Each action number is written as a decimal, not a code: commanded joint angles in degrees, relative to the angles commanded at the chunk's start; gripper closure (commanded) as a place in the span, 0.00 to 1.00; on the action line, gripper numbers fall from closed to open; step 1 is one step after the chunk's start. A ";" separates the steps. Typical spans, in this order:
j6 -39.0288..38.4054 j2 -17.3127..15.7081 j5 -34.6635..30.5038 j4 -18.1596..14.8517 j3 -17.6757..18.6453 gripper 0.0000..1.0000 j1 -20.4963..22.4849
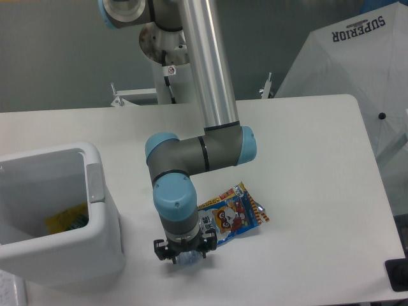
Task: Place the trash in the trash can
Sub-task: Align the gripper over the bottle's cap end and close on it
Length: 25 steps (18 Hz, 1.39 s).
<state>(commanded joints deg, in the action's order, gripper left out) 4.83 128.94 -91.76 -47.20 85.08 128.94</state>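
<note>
My gripper (183,252) points straight down at the table's front, just right of the trash can (97,210). It stands open, with its black fingers on either side of the clear water bottle (187,259). Only a small glint of the bottle shows below the wrist; the arm hides the rest. The blue snack packet (233,215), with a cartoon face and orange edges, lies flat on the table to the gripper's right and touches the wrist's side. The large white trash can has a grey tab (95,182) on its right wall.
A yellow wrapper (64,220) lies inside the can. The arm's elbow (197,153) hangs over the table's middle. A white folded canopy (357,70) stands beyond the table's right edge, and a black object (396,275) sits at the front right corner.
</note>
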 joint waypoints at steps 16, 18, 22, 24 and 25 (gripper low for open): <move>0.35 0.00 -0.18 0.00 -0.26 0.37 0.00; 0.35 0.09 -0.18 0.00 -0.35 0.38 0.09; 0.44 0.26 -1.93 0.09 -0.35 0.40 0.00; 0.44 0.18 -1.93 0.09 -0.44 0.40 0.00; 0.44 0.18 -1.93 0.09 -0.44 0.40 0.00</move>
<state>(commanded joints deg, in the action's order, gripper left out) 5.27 129.11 -93.69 -47.11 84.64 128.94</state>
